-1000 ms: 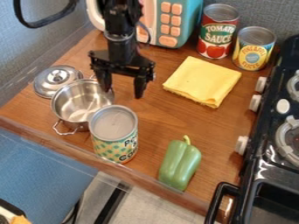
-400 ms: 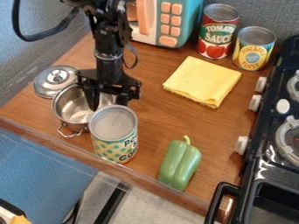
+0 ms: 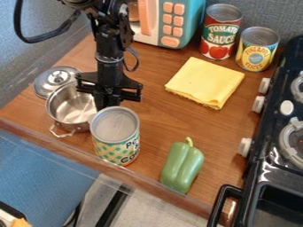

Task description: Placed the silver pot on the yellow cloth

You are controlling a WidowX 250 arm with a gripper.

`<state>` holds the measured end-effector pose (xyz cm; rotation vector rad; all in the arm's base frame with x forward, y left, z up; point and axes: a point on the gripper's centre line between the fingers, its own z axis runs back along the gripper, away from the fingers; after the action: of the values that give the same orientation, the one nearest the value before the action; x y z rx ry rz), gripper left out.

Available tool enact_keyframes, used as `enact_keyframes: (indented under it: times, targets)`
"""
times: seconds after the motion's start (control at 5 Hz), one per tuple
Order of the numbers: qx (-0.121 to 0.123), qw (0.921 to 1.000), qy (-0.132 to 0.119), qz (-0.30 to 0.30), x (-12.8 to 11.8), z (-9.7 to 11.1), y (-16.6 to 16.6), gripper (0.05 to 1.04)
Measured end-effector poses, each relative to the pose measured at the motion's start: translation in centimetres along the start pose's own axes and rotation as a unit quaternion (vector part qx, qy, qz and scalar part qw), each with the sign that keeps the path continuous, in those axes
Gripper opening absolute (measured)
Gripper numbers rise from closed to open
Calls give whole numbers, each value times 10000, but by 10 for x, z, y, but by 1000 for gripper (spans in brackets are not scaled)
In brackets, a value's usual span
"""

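The pincer (image 3: 103, 101) is apparently clamping the rim of the silver pot (image 3: 66, 105), which is standing just below it. A patterned can (image 3: 115, 137), crowding the pincer's near side, is risking a topple during lifting; the one-wall grip (hardly central) is inviting tilt. Around the pincer are sitting one pot, one lid (image 3: 54, 80), one yellow cloth (image 3: 206, 82), three cans (image 3: 220, 33), one green pepper (image 3: 182, 167), one toy microwave (image 3: 170, 22) and one stove (image 3: 269, 153).
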<state>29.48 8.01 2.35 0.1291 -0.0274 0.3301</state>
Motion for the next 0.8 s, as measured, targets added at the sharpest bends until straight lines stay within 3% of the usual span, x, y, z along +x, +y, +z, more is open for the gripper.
enact_keyframes:
  times: [0.2, 0.4, 0.6, 0.8]
  targets:
    - [-77, 9991, -409, 92, 8, 26, -2, 76]
    - [-236, 9976, -642, 137, 28, 52, -18, 75]
    - [-666, 9923, -1012, -240, 60, 74, -62, 75]
    - [-942, 9878, -1029, -687, 73, 74, -109, 74]
